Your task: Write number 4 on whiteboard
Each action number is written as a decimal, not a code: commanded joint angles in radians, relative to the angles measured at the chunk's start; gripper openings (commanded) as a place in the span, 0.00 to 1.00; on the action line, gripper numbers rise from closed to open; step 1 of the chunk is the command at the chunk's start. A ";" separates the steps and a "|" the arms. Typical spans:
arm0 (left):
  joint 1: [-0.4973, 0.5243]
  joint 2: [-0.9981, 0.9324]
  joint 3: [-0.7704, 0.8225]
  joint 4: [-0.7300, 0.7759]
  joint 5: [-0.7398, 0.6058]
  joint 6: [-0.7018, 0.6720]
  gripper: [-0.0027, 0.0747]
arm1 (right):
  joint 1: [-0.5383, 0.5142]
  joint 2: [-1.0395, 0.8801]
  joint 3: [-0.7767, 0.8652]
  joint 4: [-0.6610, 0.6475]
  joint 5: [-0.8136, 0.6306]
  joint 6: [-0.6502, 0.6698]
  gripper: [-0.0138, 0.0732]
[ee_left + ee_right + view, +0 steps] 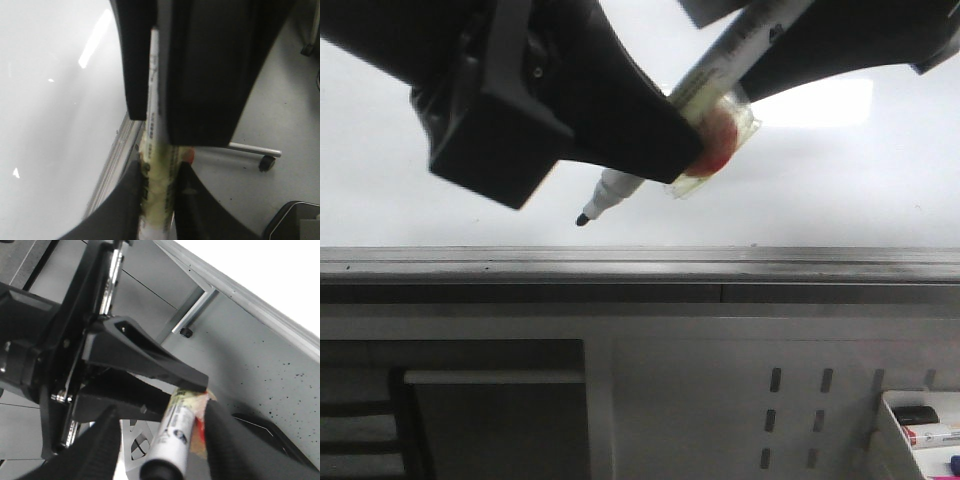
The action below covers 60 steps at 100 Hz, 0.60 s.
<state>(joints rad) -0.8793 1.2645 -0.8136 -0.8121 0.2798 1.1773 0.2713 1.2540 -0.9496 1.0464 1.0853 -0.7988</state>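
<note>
Handing the marker over before the 4.
Your left gripper (665, 150) is clamping the marker (695, 115) tip-down; your right gripper (160, 442) is straddling its tail, fingers apart, beside the blank whiteboard (420, 190).

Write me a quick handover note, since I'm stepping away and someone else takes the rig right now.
Left gripper: shut on the marker, uncapped tip pointing down-left in front of the whiteboard.
Right gripper: fingers on either side of the marker's rear end; a firm grip cannot be confirmed.
Done: marker picked up and uncapped.
Left: no stroke shows on the visible board, so the whole 4 remains to be written.
</note>
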 commanded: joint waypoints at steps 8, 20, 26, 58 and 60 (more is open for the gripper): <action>-0.009 -0.020 -0.031 -0.024 -0.073 -0.011 0.01 | 0.002 -0.018 -0.033 0.057 0.010 -0.030 0.34; -0.009 -0.020 -0.031 -0.024 -0.078 -0.011 0.01 | 0.002 -0.018 -0.033 0.057 0.024 -0.049 0.19; -0.009 -0.020 -0.031 -0.024 -0.078 -0.011 0.01 | 0.002 -0.018 -0.033 0.057 0.026 -0.059 0.11; -0.006 -0.028 -0.031 -0.025 -0.070 -0.011 0.20 | 0.002 -0.018 -0.033 0.057 0.009 -0.069 0.09; -0.004 -0.031 -0.031 -0.026 -0.070 -0.011 0.23 | 0.002 -0.018 -0.033 0.057 0.004 -0.069 0.09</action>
<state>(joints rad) -0.8793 1.2645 -0.8136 -0.8154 0.2646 1.1683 0.2713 1.2540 -0.9518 1.0061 1.0516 -0.8465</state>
